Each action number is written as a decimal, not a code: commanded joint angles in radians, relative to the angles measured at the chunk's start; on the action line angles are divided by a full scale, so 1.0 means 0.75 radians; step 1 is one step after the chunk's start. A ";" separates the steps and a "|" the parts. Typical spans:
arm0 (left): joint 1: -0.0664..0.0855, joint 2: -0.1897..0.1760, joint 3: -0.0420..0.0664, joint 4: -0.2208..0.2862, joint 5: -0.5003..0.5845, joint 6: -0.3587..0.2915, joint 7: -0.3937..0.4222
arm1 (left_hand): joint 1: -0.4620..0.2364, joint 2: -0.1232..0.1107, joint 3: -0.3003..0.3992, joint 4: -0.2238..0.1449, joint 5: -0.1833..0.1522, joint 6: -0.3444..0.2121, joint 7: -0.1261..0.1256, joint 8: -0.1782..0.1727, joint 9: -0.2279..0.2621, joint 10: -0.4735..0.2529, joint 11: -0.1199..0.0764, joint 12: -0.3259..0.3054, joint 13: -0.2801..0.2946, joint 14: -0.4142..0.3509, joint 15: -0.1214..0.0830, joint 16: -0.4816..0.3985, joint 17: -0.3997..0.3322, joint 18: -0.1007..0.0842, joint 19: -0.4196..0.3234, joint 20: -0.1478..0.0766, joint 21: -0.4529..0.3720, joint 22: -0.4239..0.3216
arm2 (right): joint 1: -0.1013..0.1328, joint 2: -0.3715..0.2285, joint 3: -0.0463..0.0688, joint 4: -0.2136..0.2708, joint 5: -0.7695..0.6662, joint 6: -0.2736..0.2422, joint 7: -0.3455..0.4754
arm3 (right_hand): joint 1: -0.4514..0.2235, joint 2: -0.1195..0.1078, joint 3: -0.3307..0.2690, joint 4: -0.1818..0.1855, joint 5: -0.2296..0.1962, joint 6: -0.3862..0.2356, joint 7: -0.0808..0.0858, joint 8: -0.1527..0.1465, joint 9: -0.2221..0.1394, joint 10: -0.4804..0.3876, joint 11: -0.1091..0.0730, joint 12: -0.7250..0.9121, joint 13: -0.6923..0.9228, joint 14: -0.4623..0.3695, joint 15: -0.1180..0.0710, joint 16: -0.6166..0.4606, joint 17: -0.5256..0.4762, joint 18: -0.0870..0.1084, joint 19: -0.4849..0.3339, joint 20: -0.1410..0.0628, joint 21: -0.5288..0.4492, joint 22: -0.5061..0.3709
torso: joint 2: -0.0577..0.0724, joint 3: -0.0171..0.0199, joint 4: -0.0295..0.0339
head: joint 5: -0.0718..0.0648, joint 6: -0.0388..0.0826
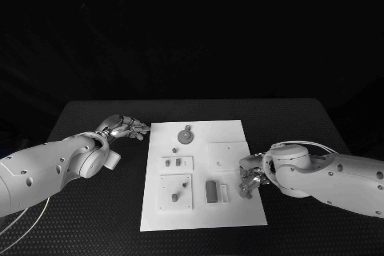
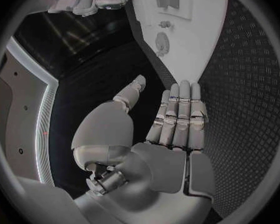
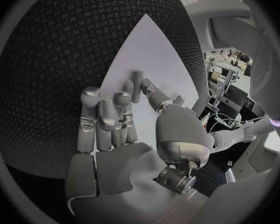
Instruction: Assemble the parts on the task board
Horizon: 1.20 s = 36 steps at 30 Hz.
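Note:
The white task board (image 1: pixel 232 217) lies in the middle of the table. On it are a round grey part (image 1: pixel 185 136), two small grey parts (image 1: pixel 173 162) in a raised square, more small pieces (image 1: pixel 175 198) on a lower square, and a dark upright block (image 1: pixel 211 192). My left hand (image 1: pixel 126 127) hovers by the board's far left corner; in the left wrist view that hand (image 2: pixel 174 129) has straight fingers and holds nothing. My right hand (image 1: pixel 252 177) is at the board's right edge, fingers pointing down onto the board (image 3: pixel 146 50). I see nothing between the right hand's (image 3: pixel 121 129) fingers.
An empty white tray lies beside the dark one. A plain raised square (image 1: pixel 225 156) with a small hole sits just left of my right hand. Black textured table (image 1: pixel 96 211) surrounds the board on all sides.

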State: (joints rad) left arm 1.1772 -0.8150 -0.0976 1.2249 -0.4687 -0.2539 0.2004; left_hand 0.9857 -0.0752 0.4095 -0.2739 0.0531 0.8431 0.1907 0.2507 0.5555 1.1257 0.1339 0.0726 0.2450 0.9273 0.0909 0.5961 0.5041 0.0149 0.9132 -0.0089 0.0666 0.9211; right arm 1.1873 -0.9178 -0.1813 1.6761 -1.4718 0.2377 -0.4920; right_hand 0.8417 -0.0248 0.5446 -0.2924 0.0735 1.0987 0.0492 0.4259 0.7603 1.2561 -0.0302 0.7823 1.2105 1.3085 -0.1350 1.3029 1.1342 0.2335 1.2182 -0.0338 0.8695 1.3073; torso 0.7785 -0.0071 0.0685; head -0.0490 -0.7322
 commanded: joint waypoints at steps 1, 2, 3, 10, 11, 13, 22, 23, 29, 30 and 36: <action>0.000 0.002 0.001 0.002 0.007 0.016 0.010 | -0.010 -0.001 0.005 0.004 -0.005 -0.010 -0.003 0.006 -0.002 -0.002 0.005 -0.003 -0.002 0.005 0.002 -0.005 0.002 -0.004 -0.002 0.003 0.006 -0.002 | -0.043 0.001 -0.033 -0.003 0.246 -0.073 -0.010 | 0.041 0.112 0.000 -0.002 0.005 -0.041 0.038 -0.300 0.000 -0.002 -0.004 0.006 -0.002 0.002 -0.002 0.005 0.001 0.038 -0.005 0.003 0.007 0.026 | 0.000 -0.0007 -0.0007 | 0.000 0.000; 0.000 0.002 0.001 0.002 0.007 0.016 0.010 | -0.010 -0.001 0.006 0.004 -0.005 -0.010 -0.003 0.006 -0.002 -0.002 0.005 -0.003 -0.002 0.005 0.002 -0.005 0.002 -0.004 -0.002 0.003 0.006 -0.002 | -0.040 -0.002 -0.033 -0.002 0.301 -0.115 0.010 | 0.040 0.122 -0.003 -0.002 0.005 -0.041 0.038 -0.301 0.000 -0.002 -0.004 0.006 -0.002 0.001 -0.002 0.004 0.001 0.038 -0.006 0.004 0.007 0.026 | 0.000 -0.0011 -0.0010 | 0.001 0.000; 0.000 0.003 0.001 0.003 0.007 0.016 0.010 | -0.010 -0.001 0.006 0.004 -0.005 -0.010 -0.003 0.006 -0.002 -0.002 0.005 -0.003 -0.002 0.005 0.002 -0.005 0.002 -0.004 -0.002 0.003 0.006 -0.002 | -0.037 -0.003 -0.033 -0.002 0.354 -0.127 0.037 | 0.042 0.126 -0.005 -0.003 0.005 -0.042 0.038 -0.302 -0.001 -0.003 -0.004 0.005 -0.002 -0.004 -0.002 0.000 -0.006 0.038 -0.008 0.004 0.007 0.027 | -0.001 -0.0015 -0.0012 | 0.001 0.001; 0.000 0.002 0.001 0.002 0.007 0.017 0.010 | -0.011 -0.001 0.006 0.004 -0.005 -0.010 -0.003 0.006 -0.002 -0.002 0.005 -0.003 -0.002 0.005 0.002 -0.005 0.003 -0.004 -0.002 0.003 0.006 -0.002 | -0.031 -0.009 -0.033 0.012 0.596 -0.279 0.068 | 0.066 0.136 -0.014 -0.005 0.005 -0.038 0.037 -0.300 0.001 -0.006 -0.005 0.003 -0.004 -0.012 -0.002 -0.007 -0.014 0.038 -0.017 0.004 0.008 0.028 | 0.000 -0.0015 -0.0001 | 0.000 0.001; 0.000 0.002 0.001 0.002 0.007 0.016 0.010 | -0.011 -0.001 0.006 0.004 -0.005 -0.011 -0.003 0.006 -0.002 -0.002 0.005 -0.003 -0.002 0.005 0.002 -0.005 0.003 -0.004 -0.002 0.003 0.006 -0.002 | -0.030 -0.010 -0.033 0.014 0.624 -0.297 0.068 | 0.067 0.137 -0.015 -0.005 0.005 -0.037 0.037 -0.299 0.002 -0.006 -0.005 0.003 -0.004 -0.011 -0.003 -0.007 -0.013 0.038 -0.017 0.004 0.009 0.028 | 0.000 -0.0016 0.0001 | 0.000 0.001; 0.000 0.002 0.001 0.001 0.007 0.016 0.010 | -0.011 -0.001 0.006 0.004 -0.005 -0.010 -0.003 0.006 -0.002 -0.002 0.005 -0.003 -0.002 0.005 0.002 -0.006 0.003 -0.004 -0.002 0.003 0.006 -0.002 | -0.027 -0.011 -0.033 0.017 0.665 -0.331 0.067 | 0.070 0.139 -0.016 -0.005 0.005 -0.035 0.036 -0.298 0.002 -0.005 -0.006 0.004 -0.004 -0.009 -0.003 -0.005 -0.011 0.038 -0.017 0.004 0.009 0.028 | 0.000 -0.0017 0.0005 | 0.001 0.000; 0.000 0.002 0.001 0.001 0.007 0.017 0.009 | -0.012 -0.002 0.005 0.004 -0.005 -0.010 -0.003 0.006 -0.002 -0.002 0.005 -0.003 -0.002 0.005 0.002 -0.006 0.004 -0.004 -0.003 0.003 0.006 -0.002 | -0.026 -0.012 -0.032 0.026 0.698 -0.369 0.060 | 0.078 0.140 -0.022 -0.004 0.005 -0.029 0.034 -0.296 0.003 0.000 -0.008 0.006 -0.004 -0.003 -0.005 0.000 -0.006 0.038 -0.014 0.004 0.013 0.028 | 0.000 -0.0001 -0.0008 | 0.005 -0.002; 0.000 0.002 0.001 0.001 0.007 0.017 0.009 | -0.012 -0.002 0.005 0.004 -0.005 -0.010 -0.003 0.006 -0.002 -0.002 0.005 -0.003 -0.002 0.005 0.002 -0.007 0.004 -0.004 -0.003 0.003 0.006 -0.002 | -0.026 -0.013 -0.032 0.025 0.699 -0.368 0.059 | 0.078 0.140 -0.022 -0.004 0.005 -0.029 0.034 -0.296 0.003 0.000 -0.008 0.006 -0.004 -0.003 -0.005 0.000 -0.006 0.038 -0.014 0.004 0.013 0.028 | 0.000 -0.0001 -0.0008 | 0.005 -0.002; 0.000 0.003 0.001 0.001 0.007 0.017 0.009 | -0.012 -0.002 0.006 0.004 -0.005 -0.010 -0.003 0.006 -0.002 -0.002 0.005 -0.003 -0.002 0.005 0.002 -0.007 0.005 -0.004 -0.003 0.003 0.006 -0.002 | -0.025 -0.015 -0.032 0.025 0.698 -0.368 0.055 | 0.079 0.139 -0.023 -0.004 0.005 -0.029 0.033 -0.296 0.003 0.000 -0.008 0.006 -0.004 -0.002 -0.006 0.001 -0.005 0.038 -0.014 0.004 0.014 0.028 | 0.001 0.0000 -0.0008 | 0.006 -0.002; 0.000 0.003 0.001 0.001 0.007 0.017 0.009 | -0.012 -0.002 0.006 0.004 -0.005 -0.010 -0.003 0.006 -0.002 -0.002 0.005 -0.003 -0.002 0.005 0.002 -0.007 0.005 -0.004 -0.003 0.003 0.006 -0.002 | -0.025 -0.014 -0.032 0.025 0.698 -0.364 0.055 | 0.079 0.139 -0.023 -0.004 0.005 -0.029 0.033 -0.295 0.003 0.000 -0.008 0.006 -0.004 -0.001 -0.006 0.001 -0.005 0.038 -0.014 0.004 0.014 0.028 | 0.001 0.0002 -0.0010 | 0.006 -0.002; 0.000 0.004 0.001 0.001 0.007 0.018 0.009 | -0.012 -0.002 0.006 0.004 -0.005 -0.011 -0.003 0.006 -0.002 -0.002 0.005 -0.003 -0.003 0.006 0.002 -0.008 0.005 -0.004 -0.003 0.003 0.006 -0.002 | -0.025 -0.011 -0.032 0.033 0.698 -0.354 0.058 | 0.079 0.139 -0.025 -0.004 0.005 -0.028 0.033 -0.295 0.003 0.001 -0.009 0.006 -0.005 0.000 -0.006 0.002 -0.004 0.038 -0.013 0.004 0.014 0.028 | 0.001 -0.0003 -0.0007 | 0.006 -0.002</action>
State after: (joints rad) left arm 1.1771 -0.8140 -0.0976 1.2241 -0.4686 -0.2527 0.2001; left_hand 0.9859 -0.0754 0.4095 -0.2738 0.0531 0.8431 0.1907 0.2507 0.5554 1.1257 0.1339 0.0726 0.2443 0.9273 0.0909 0.5961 0.5069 0.0150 0.9132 -0.0089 0.0666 0.9212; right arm 1.1701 -0.9321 -0.2053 1.6924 -0.9633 -0.0240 -0.4649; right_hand 0.8744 0.0656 0.5338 -0.2954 0.0741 1.0870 0.0572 0.1999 0.7621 1.2559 -0.0302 0.7823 1.2086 1.2984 -0.1324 1.2984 1.1299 0.2336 1.2112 -0.0265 0.8734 1.3073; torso 0.7788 -0.0071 0.0679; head -0.0445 -0.7338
